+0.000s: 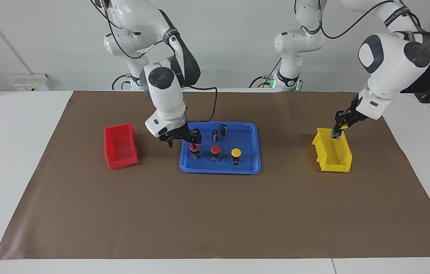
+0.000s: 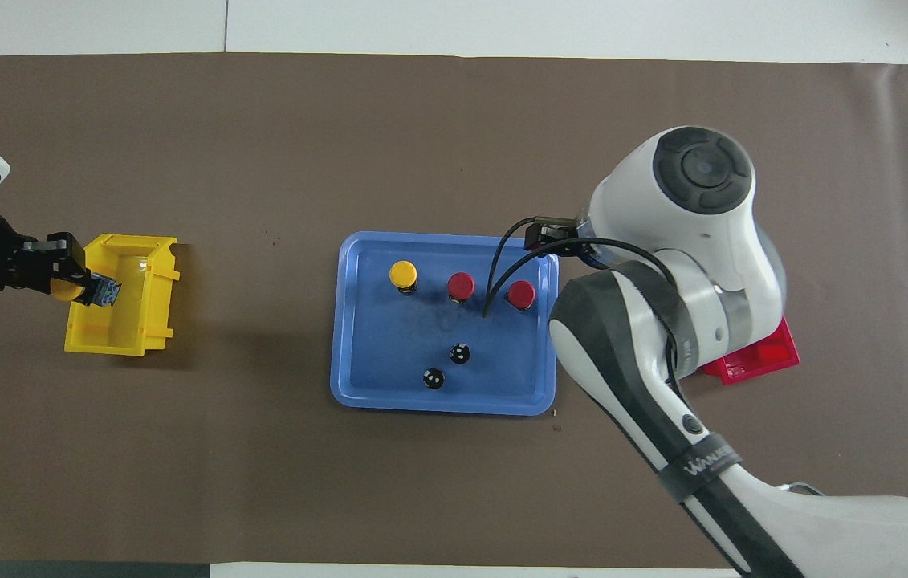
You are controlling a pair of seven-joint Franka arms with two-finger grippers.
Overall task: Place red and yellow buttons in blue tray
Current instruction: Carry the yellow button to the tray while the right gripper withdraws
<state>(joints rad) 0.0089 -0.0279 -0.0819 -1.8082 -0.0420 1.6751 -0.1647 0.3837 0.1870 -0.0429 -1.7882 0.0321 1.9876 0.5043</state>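
Yellow button [image 2: 78, 288] tilted, cap toward claw [image 2: 72, 273]

1. The tray [image 1: 254, 148] is seen to be smooth blue plastic, slightly glossy.
2. The bins, yellow [image 1: 338, 160] and red [image 1: 120, 150], are shown as shiny moulded plastic.
3. The surface [image 1: 215, 213] is covered by a matt brown sheet.
4. The arms [image 1: 165, 95] are cased in glossy white plastic.

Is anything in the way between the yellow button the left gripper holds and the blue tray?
Nothing visible. The left gripper holds the yellow button over the yellow bin; only bare brown mat lies between it and the blue tray, which has free floor near that end.
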